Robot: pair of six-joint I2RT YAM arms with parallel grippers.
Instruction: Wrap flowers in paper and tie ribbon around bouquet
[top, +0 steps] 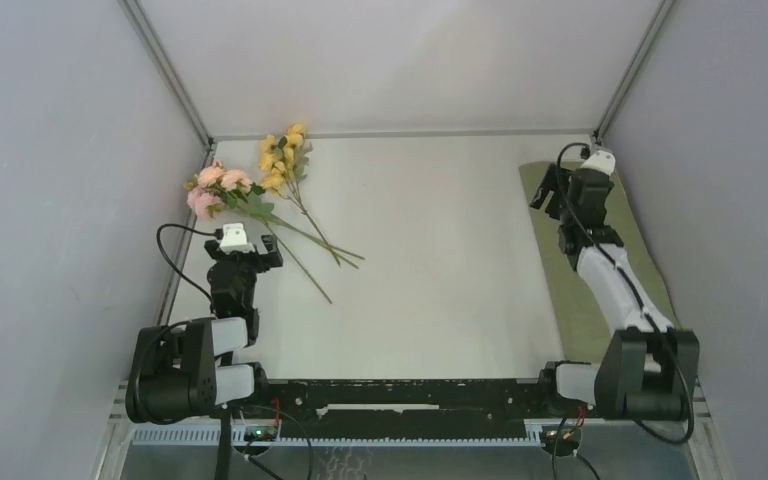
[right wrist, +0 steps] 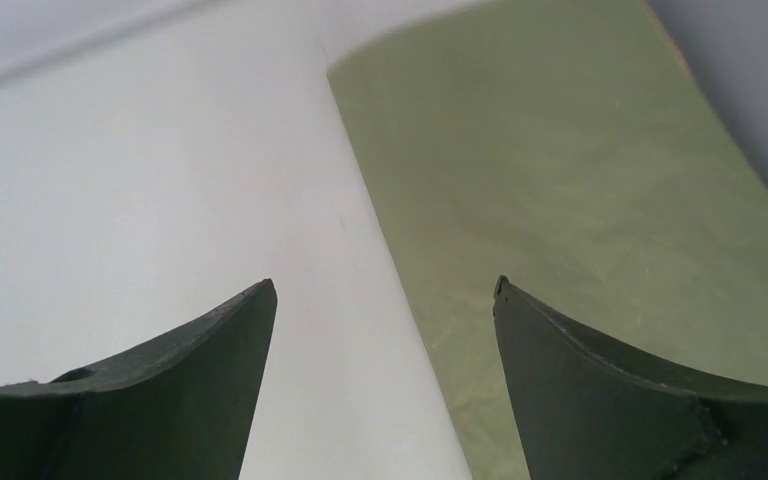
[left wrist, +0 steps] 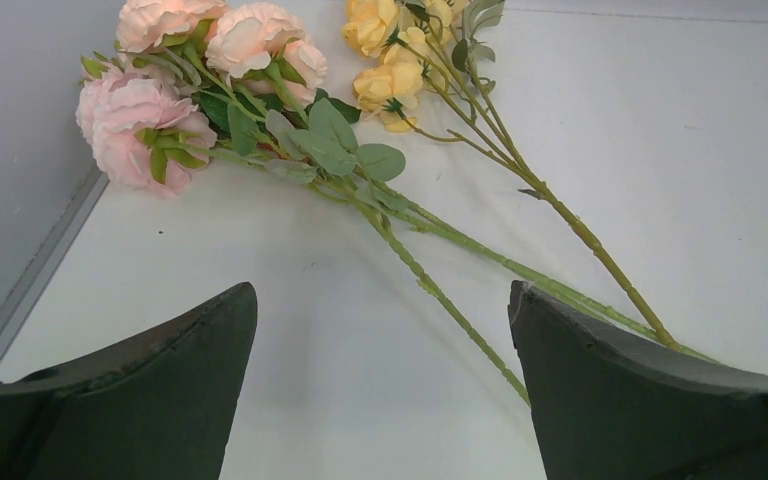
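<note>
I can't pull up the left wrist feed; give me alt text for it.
The left gripper hangs open and empty above the white table, its dark fingers framing the flowers lying ahead. The pink blooms sit upper left, the yellow blooms beside them on the right, thin green stalks running toward lower right.
</note>
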